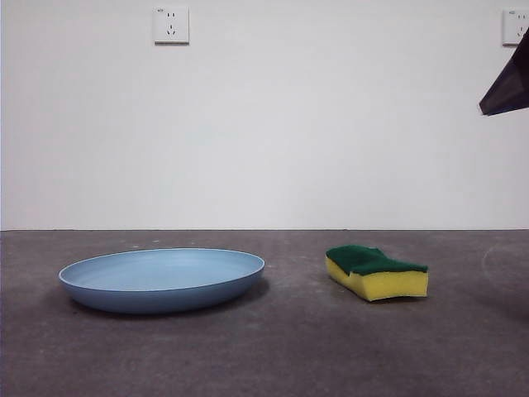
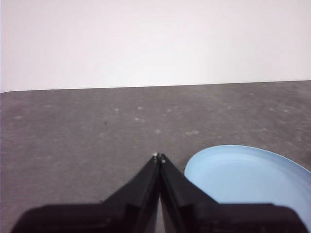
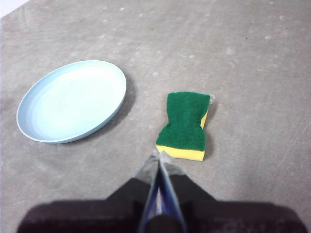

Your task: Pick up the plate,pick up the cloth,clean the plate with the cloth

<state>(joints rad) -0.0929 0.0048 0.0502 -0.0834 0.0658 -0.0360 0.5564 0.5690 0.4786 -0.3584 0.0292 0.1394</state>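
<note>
The light blue plate [image 1: 162,279] lies flat on the dark table at the left. It also shows in the left wrist view [image 2: 248,177] and the right wrist view [image 3: 72,100]. The cloth, a yellow sponge with a green scouring top [image 1: 376,271], lies to the right of the plate, apart from it; it also shows in the right wrist view [image 3: 185,124]. My left gripper [image 2: 159,157] is shut and empty, high above the table. My right gripper [image 3: 158,154] is shut and empty, high above the table near the sponge. A black tip [image 1: 506,87] shows at the top right of the front view.
A white wall with two sockets [image 1: 171,25] stands behind the table. The grey table surface [image 1: 289,347] stretches around the plate and the sponge.
</note>
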